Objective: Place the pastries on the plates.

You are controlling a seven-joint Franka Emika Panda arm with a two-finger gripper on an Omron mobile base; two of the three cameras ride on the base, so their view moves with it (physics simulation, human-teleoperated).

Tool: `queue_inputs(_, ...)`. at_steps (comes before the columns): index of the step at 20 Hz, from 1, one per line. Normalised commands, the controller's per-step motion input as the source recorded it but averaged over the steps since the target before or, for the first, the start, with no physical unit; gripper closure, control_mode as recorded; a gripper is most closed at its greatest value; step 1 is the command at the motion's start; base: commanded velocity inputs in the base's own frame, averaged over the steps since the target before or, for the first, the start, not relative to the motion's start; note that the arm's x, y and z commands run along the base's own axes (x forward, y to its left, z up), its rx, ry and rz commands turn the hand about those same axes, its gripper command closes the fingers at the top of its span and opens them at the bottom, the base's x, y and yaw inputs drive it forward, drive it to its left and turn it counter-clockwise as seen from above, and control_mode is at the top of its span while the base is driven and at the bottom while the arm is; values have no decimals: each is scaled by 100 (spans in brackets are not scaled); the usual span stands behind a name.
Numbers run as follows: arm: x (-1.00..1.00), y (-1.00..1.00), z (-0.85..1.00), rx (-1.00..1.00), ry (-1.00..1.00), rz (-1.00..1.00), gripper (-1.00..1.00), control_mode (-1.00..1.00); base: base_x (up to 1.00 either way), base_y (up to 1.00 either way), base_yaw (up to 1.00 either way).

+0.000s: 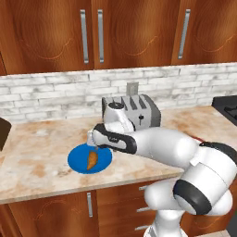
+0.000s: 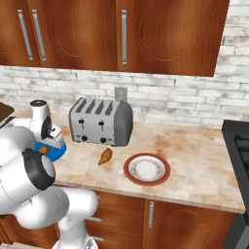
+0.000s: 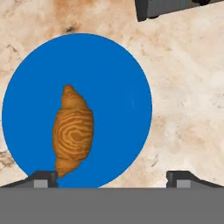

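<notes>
On the blue plate (image 3: 118, 74), left of the toaster (image 2: 101, 121) as the right base view has it, one pastry (image 3: 72, 131) is already lying flat, fully inside the rim but sitting off toward one side rather than dead centre. So that half of the job looks done to me. The gripper (image 3: 111, 177) hovers right above that plate with its fingertips spread wide apart and nothing between them, so it's let go. The second pastry (image 2: 105, 156) is loose on the counter (image 2: 194, 160) just in front of the toaster's right end, and the white plate with the red rim (image 2: 147, 168) sits a bit further right of it, near but not touching, with nothing on it. My guess is the next move is swinging the arm across past the toaster to grab that one. What could go wrong: the arm is folded pretty tight next to the toaster, so a lazy low sweep could clip it, or drag a finger through the plated pastry and knock it off the blue plate. Also the counter pastry is small, tapered and curved, so a pinch near its pointy end could squirt it out sideways. Grabbing across the fat middle seems safer.
</notes>
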Motion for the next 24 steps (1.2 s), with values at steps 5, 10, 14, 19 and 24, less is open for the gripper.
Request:
queue_inputs(5, -45, -91, 14, -1, -3, 18, -100, -100, 0, 0, 0)
queue_inputs(10, 2, -96, 0, 0, 0, 11, -100, -100, 0, 0, 0)
queue_inputs(14, 35, -77, 1, 1, -11, 7, -100, -100, 0, 0, 0)
queue_inputs(19, 45, -71, 1, 1, -12, 6, -100, -100, 0, 0, 0)
queue_inputs(24, 47, -64, 16, 3, 2, 0, -100, -100, 0, 0, 0)
